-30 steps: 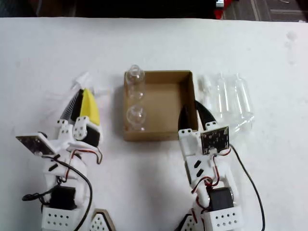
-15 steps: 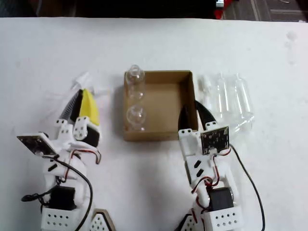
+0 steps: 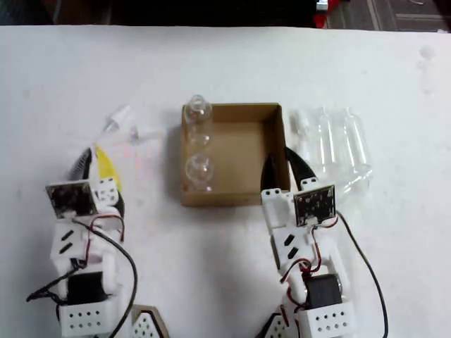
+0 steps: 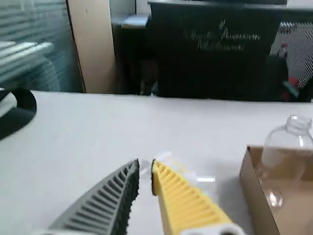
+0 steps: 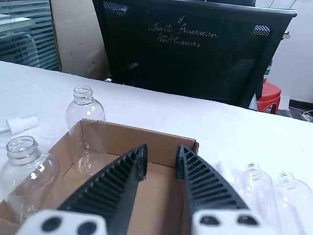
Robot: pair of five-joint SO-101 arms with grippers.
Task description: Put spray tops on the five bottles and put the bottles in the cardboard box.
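The cardboard box [image 3: 271, 116] sits mid-table with two clear uncapped bottles [image 3: 199, 113] [image 3: 199, 171] upright along its left wall; the right wrist view has them as bottles [image 5: 84, 115] [image 5: 24, 161] inside the box [image 5: 161, 142]. Several more clear bottles [image 3: 337, 144] [image 5: 259, 188] lie right of the box. Two white spray tops [image 3: 120, 116] [image 3: 144, 134] lie left of it. My left gripper [image 3: 95, 163] [image 4: 145, 169] is slightly open and holds nothing, short of a spray top [image 4: 168, 161]. My right gripper [image 3: 285, 169] [image 5: 161, 156] hangs slightly open over the box's right wall.
A white table [image 3: 232, 63] stretches bare behind the box. A black office chair [image 5: 195, 49] stands beyond the far table edge. Both arm bases sit at the near edge.
My left gripper has drawn back toward the near edge and to the left, away from the spray tops, which now lie uncovered. The right arm has not moved.
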